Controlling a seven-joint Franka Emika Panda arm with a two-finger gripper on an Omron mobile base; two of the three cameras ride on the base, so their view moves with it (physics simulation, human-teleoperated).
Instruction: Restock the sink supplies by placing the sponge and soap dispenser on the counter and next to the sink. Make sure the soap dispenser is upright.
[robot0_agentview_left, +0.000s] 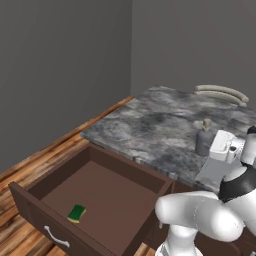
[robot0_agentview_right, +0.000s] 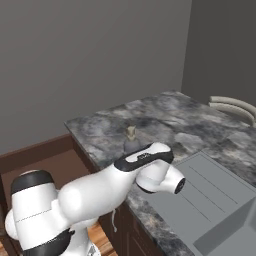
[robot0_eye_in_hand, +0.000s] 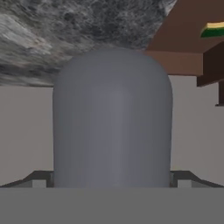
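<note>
Soap dispenser: the small grey rounded soap dispenser with a tan pump nozzle (robot0_agentview_left: 204, 139) is held upright by the gripper above the dark grey marbled stone counter (robot0_agentview_left: 150, 120), near the edge of the sink and on its drawer side.
Sink: the light grey rectangular recessed sink (robot0_agentview_right: 210, 200) is set into the counter at the arm's end of the slab.
Gripper: the two-finger gripper (robot0_eye_in_hand: 112, 181) has its jaws spread wide with the bottle's grey body between them — a dark tip sits at each side of the bottle, and the pads hold it.
Sponge: the small flat green-and-yellow sponge (robot0_agentview_left: 76, 213) lies on the floor of the open brown wooden drawer (robot0_agentview_left: 115, 192), below the counter and well apart from the sink; it is not yet on the counter.
Progress: judging by the layout, the dispenser's half is still under way and the sponge's half is untouched.
Risk – tipping: the fingers flank the bottle closely, so a sideways or tilted retreat could catch its wall and knock it over, spoiling the upright requirement.
Risk – drawer reach: the sponge is thin and far smaller than the gripper — a shallow descent may close on nothing, and the drawer front could block the wrist.
</note>
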